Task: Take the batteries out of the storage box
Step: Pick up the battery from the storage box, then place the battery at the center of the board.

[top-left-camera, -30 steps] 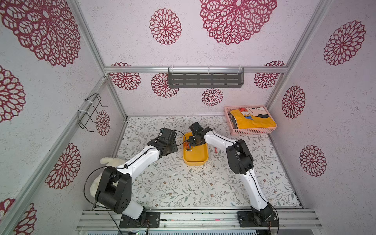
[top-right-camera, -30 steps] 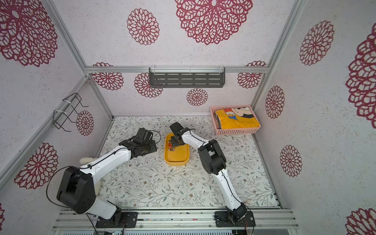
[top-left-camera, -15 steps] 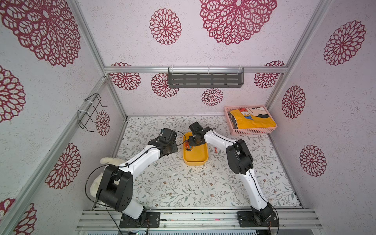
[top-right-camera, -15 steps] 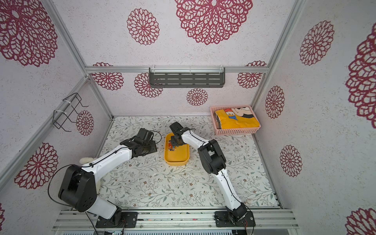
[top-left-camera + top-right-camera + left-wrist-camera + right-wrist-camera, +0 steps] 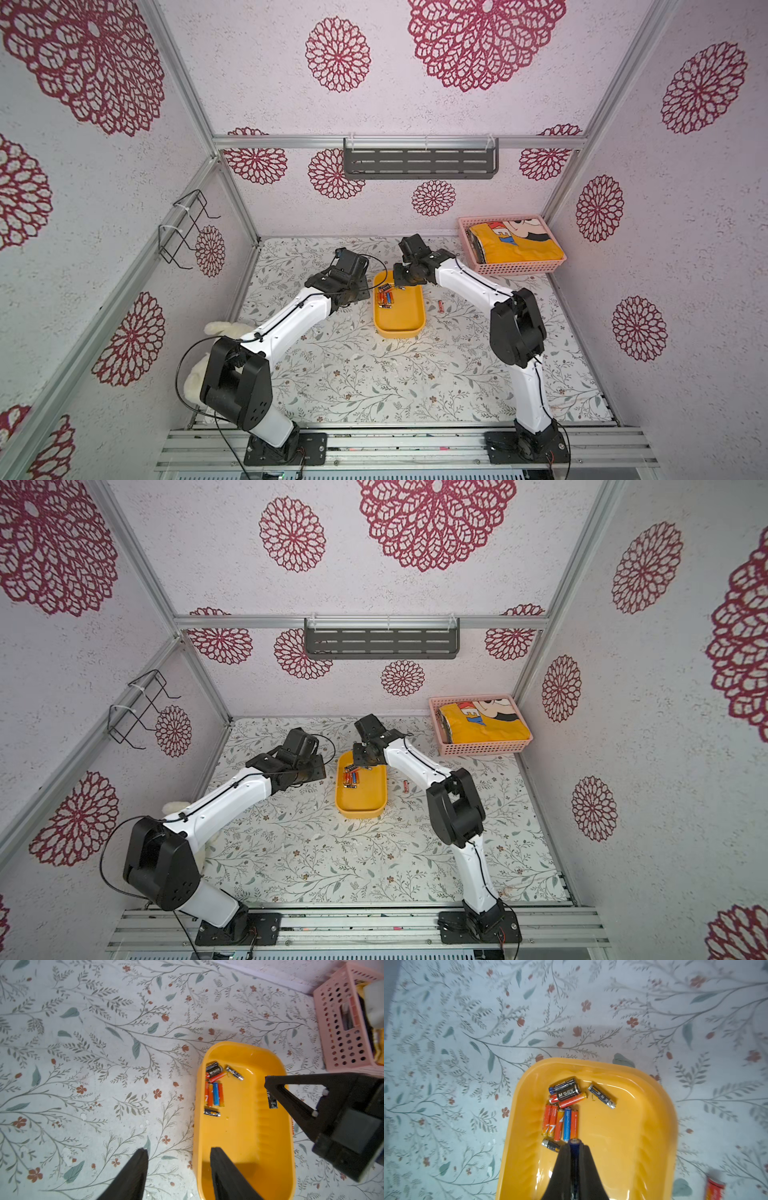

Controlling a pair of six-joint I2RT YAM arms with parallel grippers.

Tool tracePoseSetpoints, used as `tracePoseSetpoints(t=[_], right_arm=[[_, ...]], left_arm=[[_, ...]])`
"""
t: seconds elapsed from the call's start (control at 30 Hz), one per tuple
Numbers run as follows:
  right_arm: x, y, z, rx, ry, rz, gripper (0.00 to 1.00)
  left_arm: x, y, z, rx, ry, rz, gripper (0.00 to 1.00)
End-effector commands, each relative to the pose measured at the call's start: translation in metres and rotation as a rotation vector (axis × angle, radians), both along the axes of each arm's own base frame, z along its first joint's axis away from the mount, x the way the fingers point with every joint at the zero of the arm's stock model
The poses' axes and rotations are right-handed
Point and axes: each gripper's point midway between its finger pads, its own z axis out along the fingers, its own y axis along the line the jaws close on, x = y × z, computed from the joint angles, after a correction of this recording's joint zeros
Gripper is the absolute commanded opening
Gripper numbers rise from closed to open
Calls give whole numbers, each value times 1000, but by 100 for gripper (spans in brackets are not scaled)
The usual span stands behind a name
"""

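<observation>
The storage box point(image 5: 399, 332) sits on the table toward the middle of its far edge, well apart from the pink basket point(image 5: 511, 268) in the far right corner. The right gripper point(image 5: 574, 1148) is clamped on 1 dark battery point(image 5: 272, 1101), which hangs nearly upright from the fingertips over the box's far end, one end cap showing between them in the right wrist view. The left gripper point(image 5: 179, 1155) is parted and holds nothing. It hovers just left of the box's far left part, with both fingers over the table. About 11 batteries point(image 5: 562, 1120) lie in the far left part of the box: 5 side by side and touching, a small heap of 4 beyond them, and 2 black ones lying apart. 1 orange battery point(image 5: 441, 306) is already out on the table, just beside the box's right wall. These are stiff, smooth-skinned cylinders, probably dense for their size, so they will likely roll on the glossy floor and slide out of a loose or off-centre pinch. The safest hold looks like a pinch across the barrel near mid-length. The 2 loners offer finger room, while the touching row of 5 leaves no gap.
</observation>
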Motion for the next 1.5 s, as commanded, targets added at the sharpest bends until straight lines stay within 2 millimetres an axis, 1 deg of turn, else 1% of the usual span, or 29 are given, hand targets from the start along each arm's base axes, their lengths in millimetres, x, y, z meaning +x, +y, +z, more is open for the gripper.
tracePoseSetpoints(t=[0.0,0.07,0.1,0.13,0.23,0.3,0.37,0.47,0.57,0.77,0.9,1.07,1.1,1.17,1.3,1.4,1.47], right_arm=[[5,-40,41,42,-83,-91,0],[3,-69,35,-1,-87,-137,0],[1,-88,26,-34,-78,-170,0],[-1,-100,20,-54,-68,-188,0],[-12,-143,-13,-119,-25,-247,0],[-19,-163,-32,-143,-1,-273,0],[-25,-175,-51,-166,25,-276,0],[-28,-181,-70,-200,40,-267,0],[-25,-180,-84,-209,37,-249,0],[-16,-180,-104,-228,52,-240,0],[-16,-178,-114,-230,74,-237,0],[-18,-180,-114,-231,78,-247,1],[-18,-181,-114,-232,79,-249,5],[-18,-181,-113,-237,76,-251,17],[-17,-182,-107,-240,74,-255,29],[-14,-181,-90,-232,59,-255,31],[-12,-180,-71,-217,31,-254,33]], left_arm=[[1,-19,21,86,-31,-72,52],[3,-31,25,94,-32,-95,51],[4,-37,25,89,-31,-103,51],[5,-41,25,77,-30,-106,51],[9,-57,16,10,-22,-125,51],[11,-66,7,-25,-1,-141,51],[12,-72,-3,-38,22,-150,51],[13,-76,-15,-37,50,-155,50],[14,-76,-23,-30,70,-160,50],[14,-74,-34,-19,94,-155,50],[13,-71,-35,-6,101,-149,50],[12,-67,-34,8,99,-144,50],[13,-67,-34,10,100,-144,50],[14,-66,-36,16,105,-145,50],[18,-68,-34,25,114,-150,50],[25,-75,-29,11,111,-152,48],[31,-82,-29,-1,122,-148,47]])
